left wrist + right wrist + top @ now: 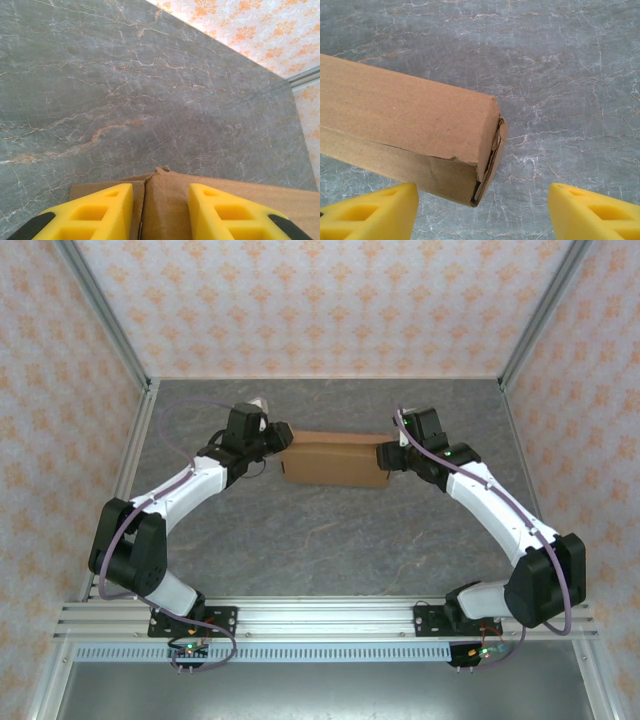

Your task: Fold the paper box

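Item: paper box (335, 460), bench's (330, 540) far half, between my left fingers (100, 210) and right fingers (375, 212), the left part shut, the right spread and empty; risk: an uneven push could spring its gaping end flap (492, 155).

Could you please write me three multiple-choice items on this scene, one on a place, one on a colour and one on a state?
1. Where does the paper box lie?
A. By the arm bases.
B. Between the left pincer and the right pincer.
C. Against the back wall.

2. What colour are the pincer fingers?
A. Yellow.
B. Blue.
C. White.

3. How is the right pincer?
A. Shut on the box.
B. Shut on nothing.
C. Open.

Answers: 1 B, the top view shows a pincer at each end; 2 A, both wrist views show yellow; 3 C, its fingers stand wide apart.
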You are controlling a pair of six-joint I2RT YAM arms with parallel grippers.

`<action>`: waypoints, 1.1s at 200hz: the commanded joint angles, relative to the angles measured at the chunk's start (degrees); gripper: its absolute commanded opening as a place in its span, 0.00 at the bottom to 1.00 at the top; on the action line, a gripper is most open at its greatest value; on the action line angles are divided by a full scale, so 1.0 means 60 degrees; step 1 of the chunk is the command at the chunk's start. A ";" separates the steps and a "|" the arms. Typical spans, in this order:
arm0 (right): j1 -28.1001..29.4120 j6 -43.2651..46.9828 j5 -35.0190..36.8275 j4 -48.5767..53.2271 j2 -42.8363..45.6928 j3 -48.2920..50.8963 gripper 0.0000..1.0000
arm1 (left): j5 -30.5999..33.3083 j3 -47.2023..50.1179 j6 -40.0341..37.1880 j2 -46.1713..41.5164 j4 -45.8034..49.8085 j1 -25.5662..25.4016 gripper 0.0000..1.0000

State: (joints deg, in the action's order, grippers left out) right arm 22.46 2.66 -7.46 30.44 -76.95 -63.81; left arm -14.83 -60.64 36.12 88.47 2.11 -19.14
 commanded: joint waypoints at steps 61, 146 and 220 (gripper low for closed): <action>-0.0193 -0.0626 -0.0955 0.0560 0.0881 -0.0583 0.70 | 0.0680 0.0159 -0.0263 -0.0111 0.1460 -0.0151 0.34; -0.2542 -0.3907 -0.5391 -0.1166 -0.0435 -0.0716 0.70 | 0.0715 0.0179 -0.0277 -0.0081 0.1414 -0.0165 0.34; -0.2937 -0.5640 -0.6827 -0.3202 -0.1465 0.0340 0.68 | 0.0792 0.0249 -0.0219 -0.0111 0.1355 -0.0224 0.34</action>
State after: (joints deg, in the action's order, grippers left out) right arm 5.04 -26.74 -44.25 17.23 -85.86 -64.29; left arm -12.99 -60.64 36.01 87.72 3.57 -19.90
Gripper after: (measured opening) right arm 0.688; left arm 0.345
